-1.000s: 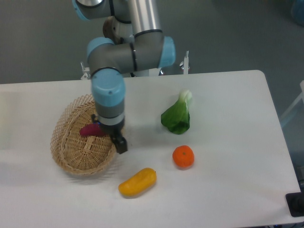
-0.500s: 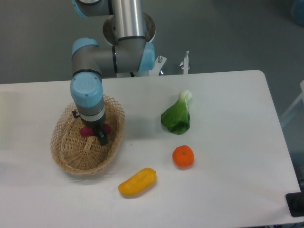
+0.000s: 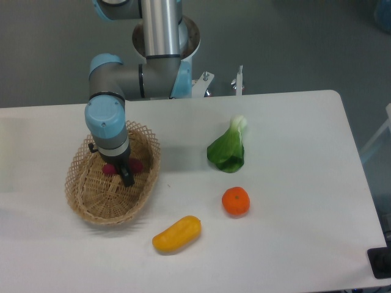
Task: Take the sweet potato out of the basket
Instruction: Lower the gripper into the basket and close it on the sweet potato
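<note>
The sweet potato point(image 3: 135, 166) lies crosswise in the basket point(image 3: 82, 195), dark magenta, mostly hidden. The tool point(image 3: 124, 175) sits over it; it holds nothing.

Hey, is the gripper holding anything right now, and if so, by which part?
No, nothing. The gripper is down in the basket at the sweet potato, roughly over its middle, but the fingers have not closed on it.

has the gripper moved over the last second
Yes. The gripper has shifted left, from over the basket's right rim to over its middle, right at the sweet potato. The orange has stayed put.
</note>
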